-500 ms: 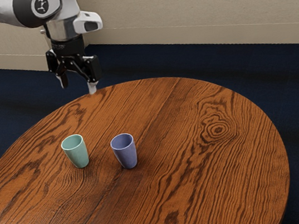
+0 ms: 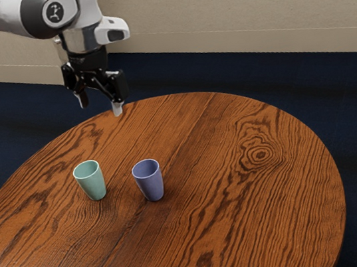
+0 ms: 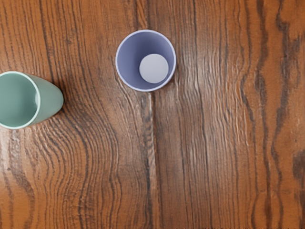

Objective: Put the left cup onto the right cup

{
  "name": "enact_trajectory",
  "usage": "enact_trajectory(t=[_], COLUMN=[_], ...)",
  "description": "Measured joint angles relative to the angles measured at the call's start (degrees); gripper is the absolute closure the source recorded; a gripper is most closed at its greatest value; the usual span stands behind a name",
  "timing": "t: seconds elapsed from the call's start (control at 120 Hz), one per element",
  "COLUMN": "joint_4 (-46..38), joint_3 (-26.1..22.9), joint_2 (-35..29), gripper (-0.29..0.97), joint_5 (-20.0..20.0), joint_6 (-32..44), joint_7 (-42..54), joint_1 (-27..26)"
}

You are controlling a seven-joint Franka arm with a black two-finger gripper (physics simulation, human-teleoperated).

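Observation:
Two cups stand upright on the round wooden table (image 2: 240, 185). The green cup (image 2: 90, 179) (image 3: 24, 100) is toward the exterior view's left; a blue-purple cup (image 2: 148, 179) (image 3: 146, 60) stands close beside it on the right, a small gap between them. Both are empty. My gripper (image 2: 100, 108) hangs in the air well above the table's far-left edge, behind and above the cups, open with nothing between its fingers.
The table's far and right parts show bare wood grain. Dark blue carpet (image 2: 334, 97) surrounds the table, and a beige wall (image 2: 246, 2) runs behind it.
My gripper has shifted a little toward the exterior view's right and slightly down. Both cups stand where they were.

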Motion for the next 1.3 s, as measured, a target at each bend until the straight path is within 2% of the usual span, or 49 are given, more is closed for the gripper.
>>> enact_trajectory(t=[0.508, 0.808, 1.092, 1.3], joint_4=[-8.0, -10.8, -14.6, -15.5], joint_3=[0.7, 0.8, 0.8, 0.8], joint_2=[-0.2, 0.3, 0.4, 1.3], gripper=[0.0, 0.01, 0.08, 0.12], joint_5=[-0.7, -0.6, -0.5, -0.3], joint_6=[6.3, 8.3, 11.2, 12.8], joint_7=[-0.4, -0.6, -0.7, -0.7], joint_1=[1.8, 6.2, 11.2, 12.5])
